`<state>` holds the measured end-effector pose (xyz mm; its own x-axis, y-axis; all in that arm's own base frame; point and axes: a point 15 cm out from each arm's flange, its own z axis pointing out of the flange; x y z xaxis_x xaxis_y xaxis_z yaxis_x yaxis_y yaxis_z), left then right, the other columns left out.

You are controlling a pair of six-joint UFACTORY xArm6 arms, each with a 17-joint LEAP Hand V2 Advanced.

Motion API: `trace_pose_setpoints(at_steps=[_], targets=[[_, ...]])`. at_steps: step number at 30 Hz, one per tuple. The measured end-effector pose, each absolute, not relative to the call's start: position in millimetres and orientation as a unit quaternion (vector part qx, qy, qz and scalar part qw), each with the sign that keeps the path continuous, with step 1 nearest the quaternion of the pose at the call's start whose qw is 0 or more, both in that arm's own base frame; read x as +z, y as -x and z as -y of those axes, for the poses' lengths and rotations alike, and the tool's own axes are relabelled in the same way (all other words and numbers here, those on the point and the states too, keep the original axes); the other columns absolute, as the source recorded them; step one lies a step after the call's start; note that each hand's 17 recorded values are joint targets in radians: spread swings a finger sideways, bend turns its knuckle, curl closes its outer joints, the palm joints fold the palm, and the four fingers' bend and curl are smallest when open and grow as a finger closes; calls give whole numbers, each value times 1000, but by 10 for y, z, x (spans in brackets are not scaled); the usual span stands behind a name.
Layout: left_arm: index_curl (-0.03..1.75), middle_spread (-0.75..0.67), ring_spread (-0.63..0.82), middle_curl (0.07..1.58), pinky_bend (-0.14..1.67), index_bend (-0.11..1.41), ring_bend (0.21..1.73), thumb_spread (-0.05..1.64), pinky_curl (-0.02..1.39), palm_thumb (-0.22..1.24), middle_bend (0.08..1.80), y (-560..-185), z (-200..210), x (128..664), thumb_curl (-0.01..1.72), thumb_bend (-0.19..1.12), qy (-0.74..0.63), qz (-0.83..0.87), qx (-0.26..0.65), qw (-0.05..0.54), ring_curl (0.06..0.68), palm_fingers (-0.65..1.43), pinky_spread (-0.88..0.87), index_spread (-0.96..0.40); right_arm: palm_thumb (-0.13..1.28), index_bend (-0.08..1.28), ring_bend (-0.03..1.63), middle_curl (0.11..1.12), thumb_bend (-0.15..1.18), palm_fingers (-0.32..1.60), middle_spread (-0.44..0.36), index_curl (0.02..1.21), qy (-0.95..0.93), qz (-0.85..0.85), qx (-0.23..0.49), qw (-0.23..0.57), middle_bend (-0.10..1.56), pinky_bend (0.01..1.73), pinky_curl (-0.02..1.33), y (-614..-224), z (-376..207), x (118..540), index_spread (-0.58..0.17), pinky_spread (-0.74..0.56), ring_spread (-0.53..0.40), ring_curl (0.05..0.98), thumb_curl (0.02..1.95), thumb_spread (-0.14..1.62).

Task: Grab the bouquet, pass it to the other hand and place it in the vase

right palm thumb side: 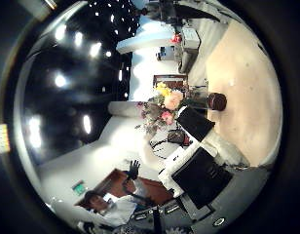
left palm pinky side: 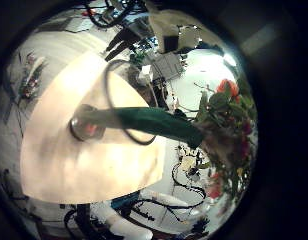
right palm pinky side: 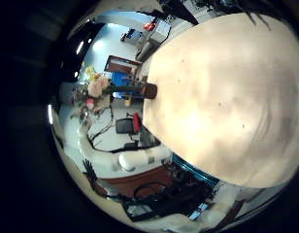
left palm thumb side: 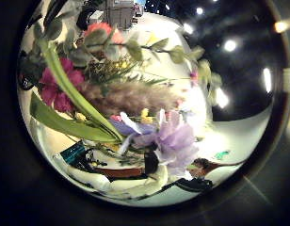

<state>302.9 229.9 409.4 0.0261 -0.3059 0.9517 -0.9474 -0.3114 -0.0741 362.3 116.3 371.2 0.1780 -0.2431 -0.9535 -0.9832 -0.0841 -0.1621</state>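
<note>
Bouquet [left palm thumb side: 126,99]: close against left palm, blooms filling the thumb-side view. Stem end reaching to mouth of vase [left palm pinky side: 82,125], judged at or just inside it, angled for seating.
Vase: upright on surface [left palm pinky side: 64,170], near its edge.
Left hand [left palm thumb side: 126,179]: beside stems; closure of fingers not discernible.
Right hand [right palm thumb side: 204,177]: far from vase, presumably kept clear of insertion; fingers not discernible.

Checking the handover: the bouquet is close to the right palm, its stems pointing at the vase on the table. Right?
Not quite: the bouquet is close to the left palm, filling the left thumb side view. Its stems do point at the vase on the table.
</note>
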Motion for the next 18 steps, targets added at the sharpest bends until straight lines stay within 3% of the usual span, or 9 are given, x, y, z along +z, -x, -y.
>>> trace_pose_setpoints(at_steps=[9,18], targets=[[312,614,716,277,159,101,490,806,416,79,157,-2394,-2404,4293,350,-36,-673,474,487,291,144,-231,674,57,752,182,532,350,-22,372,-16,329,643,-474,398,451,214,588,206,-3549,-1158,3753,-423,484,75,189,495,1027],[248,603,722,222,172,133,448,845,333,116,156,-1701,-2039,3963,340,-27,-750,463,373,290,146,-164,668,94,749,181,535,354,-23,371,-18,330,733,-470,357,339,220,555,186,-3338,-776,3468,-418,481,73,187,497,1027]])
